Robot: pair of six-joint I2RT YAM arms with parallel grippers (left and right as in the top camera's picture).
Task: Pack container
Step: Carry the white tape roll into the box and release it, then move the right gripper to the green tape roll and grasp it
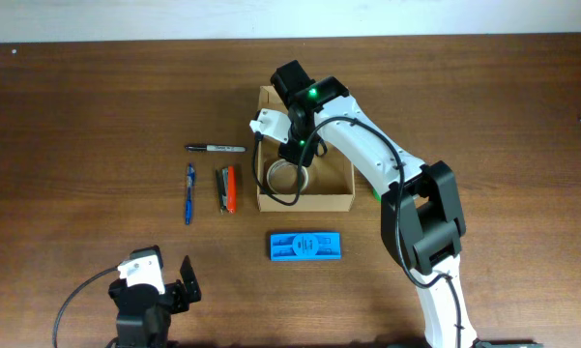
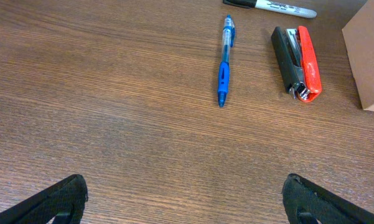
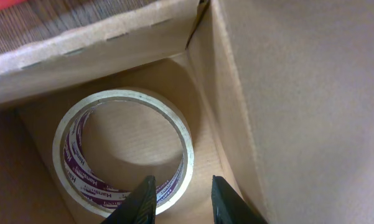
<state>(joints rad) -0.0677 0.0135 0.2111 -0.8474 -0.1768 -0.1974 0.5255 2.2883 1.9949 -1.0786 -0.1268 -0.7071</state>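
The container (image 1: 305,203), a tan cardboard box with its flap lid raised at the far side, stands open at mid-table. A roll of tape (image 1: 282,177) with purple print lies flat on its floor at the left. My right gripper (image 1: 295,155) reaches down inside the box. In the right wrist view its jaws (image 3: 182,199) stand apart astride the near wall of the tape roll (image 3: 65,149), with a gap beside the right finger and the box wall (image 3: 299,93) close by. My left gripper (image 1: 158,275) rests open near the table's front left, nothing between its fingers (image 2: 183,202).
Left of the box lie a black marker (image 1: 216,149), a blue pen (image 1: 188,193) and a black and orange stapler (image 1: 227,188). A flat blue plastic case (image 1: 305,246) lies in front of the box. The left wrist view shows the pen (image 2: 224,62), stapler (image 2: 297,62) and a box corner (image 2: 367,56).
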